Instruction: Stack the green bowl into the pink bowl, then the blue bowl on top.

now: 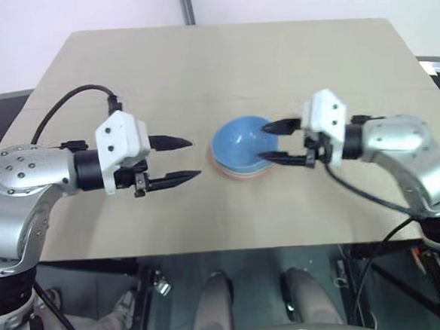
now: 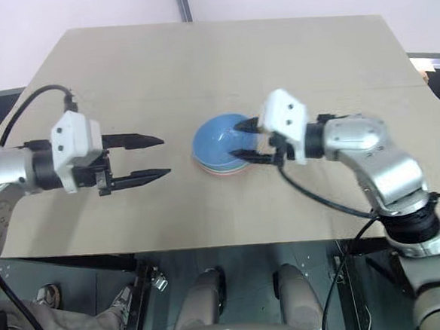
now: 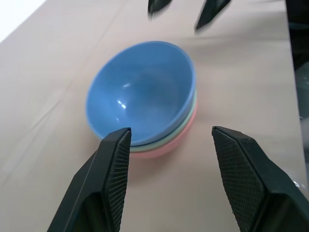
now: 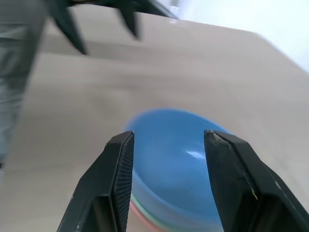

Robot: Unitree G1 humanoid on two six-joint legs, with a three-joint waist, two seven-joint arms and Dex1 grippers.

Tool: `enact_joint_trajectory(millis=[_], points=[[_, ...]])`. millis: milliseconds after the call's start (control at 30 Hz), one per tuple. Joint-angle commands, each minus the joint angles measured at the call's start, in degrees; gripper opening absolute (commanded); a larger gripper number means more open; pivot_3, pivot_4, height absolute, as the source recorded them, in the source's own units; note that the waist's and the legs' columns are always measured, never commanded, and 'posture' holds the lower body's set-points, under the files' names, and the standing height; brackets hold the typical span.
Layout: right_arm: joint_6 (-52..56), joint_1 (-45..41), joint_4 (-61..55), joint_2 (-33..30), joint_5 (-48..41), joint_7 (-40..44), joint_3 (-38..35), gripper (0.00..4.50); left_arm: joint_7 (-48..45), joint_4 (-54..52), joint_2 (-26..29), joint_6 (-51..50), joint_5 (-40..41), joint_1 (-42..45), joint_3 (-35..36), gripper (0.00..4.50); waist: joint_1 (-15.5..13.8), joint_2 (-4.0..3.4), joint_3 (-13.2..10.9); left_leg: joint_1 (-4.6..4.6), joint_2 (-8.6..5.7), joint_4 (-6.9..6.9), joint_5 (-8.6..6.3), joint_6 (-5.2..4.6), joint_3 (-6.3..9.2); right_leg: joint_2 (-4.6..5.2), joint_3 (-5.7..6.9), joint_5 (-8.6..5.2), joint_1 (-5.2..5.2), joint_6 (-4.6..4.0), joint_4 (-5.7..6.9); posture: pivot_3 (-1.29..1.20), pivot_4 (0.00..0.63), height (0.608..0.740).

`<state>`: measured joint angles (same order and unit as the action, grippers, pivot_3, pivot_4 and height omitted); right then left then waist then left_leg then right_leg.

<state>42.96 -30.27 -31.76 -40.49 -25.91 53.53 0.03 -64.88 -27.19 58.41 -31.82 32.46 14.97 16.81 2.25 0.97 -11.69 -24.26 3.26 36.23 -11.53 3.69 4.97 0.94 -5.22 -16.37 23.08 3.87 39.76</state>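
Note:
The three bowls sit nested in one stack on the tan table (image 1: 198, 61). The blue bowl (image 1: 239, 142) is on top, and under it the green bowl (image 3: 190, 110) shows as a thin rim. The pink bowl (image 3: 170, 141) is at the bottom. My right gripper (image 1: 261, 143) is open at the stack's right side, its two fingers straddling the blue bowl's right rim with nothing gripped. My left gripper (image 1: 194, 158) hovers open a short way left of the stack, pointing at it and holding nothing.
The stack lies a little right of the table's centre, closer to the near edge. Bare tabletop stretches behind it and to both sides. A black cable (image 1: 72, 96) loops off my left wrist, and another hangs from my right arm past the table's front edge.

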Motion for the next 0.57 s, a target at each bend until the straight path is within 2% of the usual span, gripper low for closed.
enact_joint_trajectory(millis=[33,67,133,167,233,400,567], points=[[6.45,6.23,-6.47,-6.02,-3.19,-2.43,-11.75,4.31,-0.81,-0.25,1.35,-2.08,3.14,-4.27,8.85,3.07,-0.02,0.03,0.01,0.06,0.0,-0.01,0.0,0.0,0.0,0.01,0.01,-0.01,-0.02,-0.01,0.03,0.0,0.15,0.74],[7.84,7.94,-7.35,-7.51,-4.01,-2.87,-13.82,4.5,-1.02,-0.42,1.39,-2.91,4.12,-5.52,10.24,3.34,0.06,0.02,0.0,0.04,0.01,-0.01,0.0,0.0,0.0,-0.01,0.01,-0.01,-0.01,-0.02,0.01,0.0,0.15,0.74],[9.79,11.14,-8.77,-10.18,-6.15,-2.31,-17.65,4.5,-2.32,-1.11,2.03,-3.02,3.79,-9.35,12.44,4.17,0.41,0.02,0.0,0.12,0.01,0.0,0.0,0.0,-0.06,-0.01,-0.07,-0.02,-0.01,0.0,0.05,0.0,0.15,0.74],[10.34,12.15,-9.02,-11.04,-7.12,-1.99,-18.89,4.5,-2.01,-1.1,2.03,-2.36,2.88,-10.49,12.93,4.41,0.49,0.01,0.0,0.15,0.02,-0.01,0.0,0.0,-0.08,-0.02,-0.1,-0.03,-0.01,0.01,0.04,0.0,0.15,0.74],[10.4,13.18,-8.74,-12.45,-8.87,-1.27,-20.03,4.5,-0.54,0.01,2.65,-2.56,1.67,-11.22,13.14,4.41,0.4,0.03,0.01,0.3,0.02,-0.02,0.0,0.0,-0.14,-0.02,-0.16,-0.13,-0.09,0.18,0.05,0.0,0.15,0.74],[8.15,11.78,-6.93,-13.94,-9.4,-1.61,-17.78,4.5,-3.58,1.49,3.15,0.04,2.66,-11.4,13.02,4.41,0.3,0.04,0.01,0.36,0.02,0.09,0.0,0.0,-0.17,-0.01,-0.18,-0.24,-0.2,0.09,0.03,0.0,0.15,0.74],[6.1,11.32,-5.71,-14.94,-8.68,-1.97,-16.46,4.5,-2.76,1.38,2.69,1.49,1.75,-11.36,11.34,4.41,0.28,0.03,0.01,0.33,0.02,0.0,-0.01,0.0,-0.2,0.0,-0.21,-0.16,-0.18,0.2,-0.03,0.0,0.15,0.74]])
